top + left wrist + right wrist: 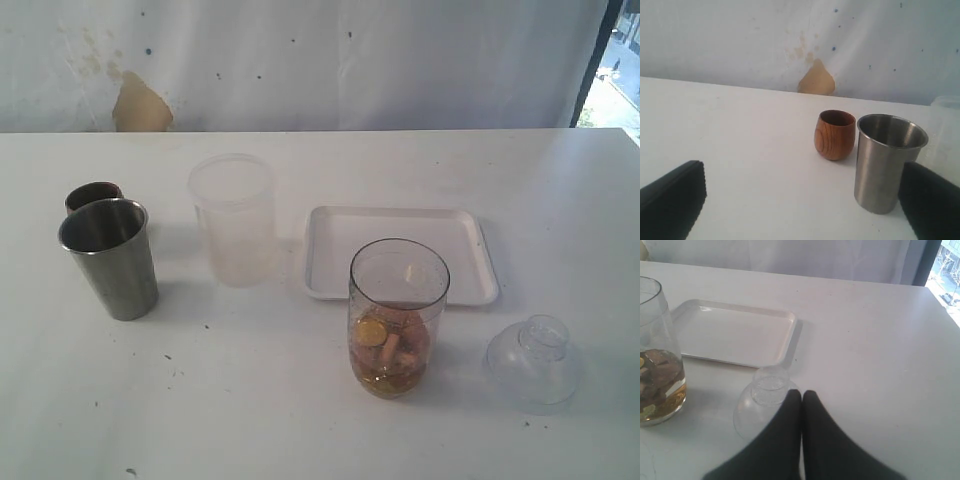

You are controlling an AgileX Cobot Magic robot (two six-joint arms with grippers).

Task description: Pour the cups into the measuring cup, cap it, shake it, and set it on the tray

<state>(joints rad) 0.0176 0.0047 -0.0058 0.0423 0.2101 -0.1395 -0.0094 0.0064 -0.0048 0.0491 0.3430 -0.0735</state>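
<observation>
Left tool [802, 210] wide apart before brushed-steel tumbler [885, 165]; right tool [801, 402] together; open-topped clear measuring cup [398, 290], amber-bottomed.

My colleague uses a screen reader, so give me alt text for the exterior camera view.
An uncapped clear measuring cup holding amber liquid and small pieces stands on a white table before a white tray, a clear domed lid to the right. At left stand a steel tumbler, a brown cup behind it, and a frosted tub.

White table [260, 420] carries 6 items: steel tumbler [110, 258]; brown cup [93, 193]; frosted tub [233, 222]; tray [330, 255]; measuring cup [398, 315]; clear cap [535, 362]
</observation>
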